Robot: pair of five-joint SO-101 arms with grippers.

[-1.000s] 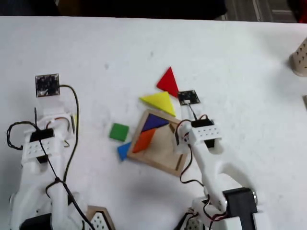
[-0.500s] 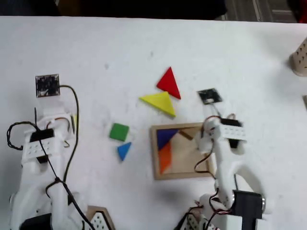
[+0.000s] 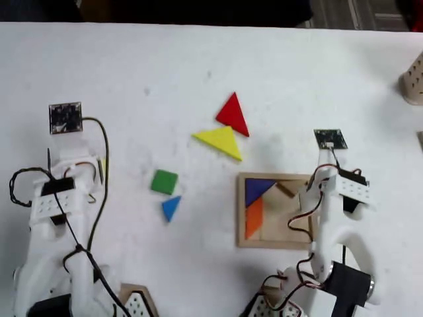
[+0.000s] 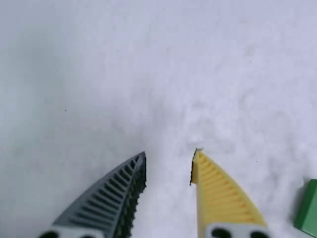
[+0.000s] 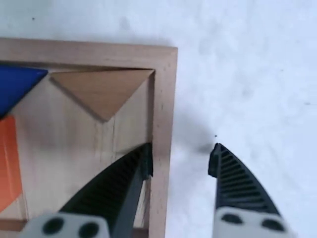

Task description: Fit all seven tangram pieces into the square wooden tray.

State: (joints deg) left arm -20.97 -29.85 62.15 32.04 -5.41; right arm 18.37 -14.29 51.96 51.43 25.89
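Between the spread fingers of your right gripper runs one wall of the tray. One fingertip is inside, close against the wall's inner face. The other stands outside over the table, apart from the wood, so nothing is pinched. Just ahead of the inner fingertip, a tan triangle lies in the tray with its long edge along the wall farthest from the arm. Past it, away from the gripper, a blue piece meets its corner, and an orange piece lies beside the blue one, on the side nearer the arm. Outside the tray, toward your other arm, a yellow triangle and a red triangle lie close together. A green square and a small blue triangle sit farther that way, near each other. Your left gripper has its fingers apart over bare table, holding nothing, with the green square just off to the side of its yellow finger.
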